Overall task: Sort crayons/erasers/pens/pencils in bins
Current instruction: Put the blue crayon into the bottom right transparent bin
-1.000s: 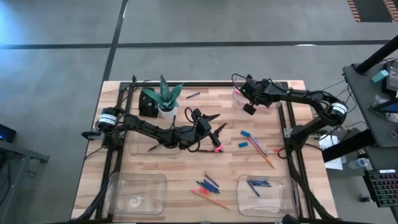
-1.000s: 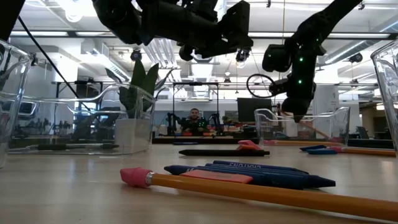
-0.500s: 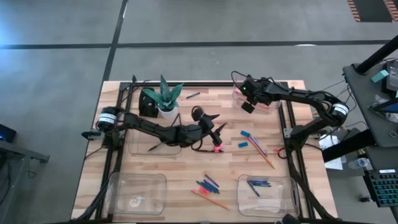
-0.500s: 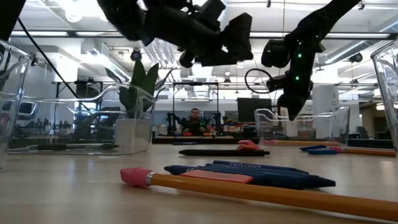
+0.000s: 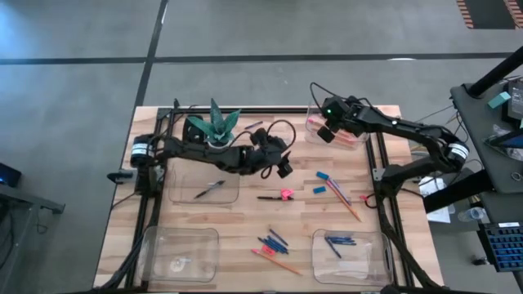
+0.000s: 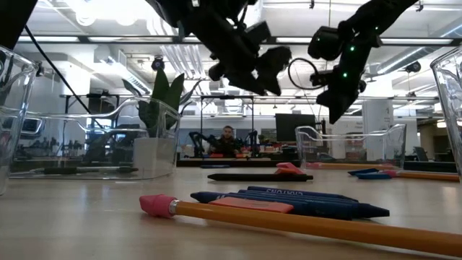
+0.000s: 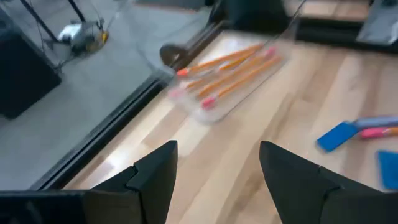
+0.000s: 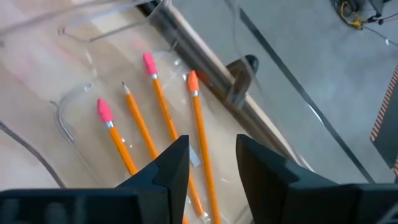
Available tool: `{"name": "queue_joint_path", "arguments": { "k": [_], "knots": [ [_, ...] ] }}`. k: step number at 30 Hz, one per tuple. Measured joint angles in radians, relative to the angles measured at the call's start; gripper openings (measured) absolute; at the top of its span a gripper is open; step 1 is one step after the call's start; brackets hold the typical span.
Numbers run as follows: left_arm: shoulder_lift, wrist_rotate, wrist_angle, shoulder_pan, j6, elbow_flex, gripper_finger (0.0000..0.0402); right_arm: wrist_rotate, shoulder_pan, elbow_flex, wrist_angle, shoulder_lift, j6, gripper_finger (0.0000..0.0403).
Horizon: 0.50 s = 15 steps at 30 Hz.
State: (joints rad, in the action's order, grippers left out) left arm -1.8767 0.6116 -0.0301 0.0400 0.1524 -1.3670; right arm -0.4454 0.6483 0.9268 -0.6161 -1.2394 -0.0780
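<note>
Overhead, right gripper point(image 5: 325, 135) hangs empty, part-open, above the pencils point(image 8: 155, 106) bin point(image 5: 315, 122).

Orange pencils point(image 8: 158, 121), pink tips; clear bins point(image 5: 181, 253).

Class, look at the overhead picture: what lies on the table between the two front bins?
In the high view, between the front-left bin and the front-right bin lie blue sticks and one pencil.

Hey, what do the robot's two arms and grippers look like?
Both arms are dark, jointed and slim, each with a white band near its base and looping black cables. The left gripper and right gripper have two flat, pointed black fingers. Green lights show on the right arm.
</note>
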Motion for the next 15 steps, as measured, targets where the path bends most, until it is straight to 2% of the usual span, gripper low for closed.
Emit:
{"name": "queue_joint_path", "arguments": {
  "k": [8,15],
  "knots": [
    [-0.005,0.005,-0.072,0.069,-0.004,-0.001,0.0215,0.000,0.000,0.000,0.000,0.055,-0.001,0.0123],
    [-0.005,0.199,-0.068,0.057,-0.161,-0.002,0.0215,0.000,0.000,0.000,0.000,0.059,-0.002,0.0122]
  ]
}}
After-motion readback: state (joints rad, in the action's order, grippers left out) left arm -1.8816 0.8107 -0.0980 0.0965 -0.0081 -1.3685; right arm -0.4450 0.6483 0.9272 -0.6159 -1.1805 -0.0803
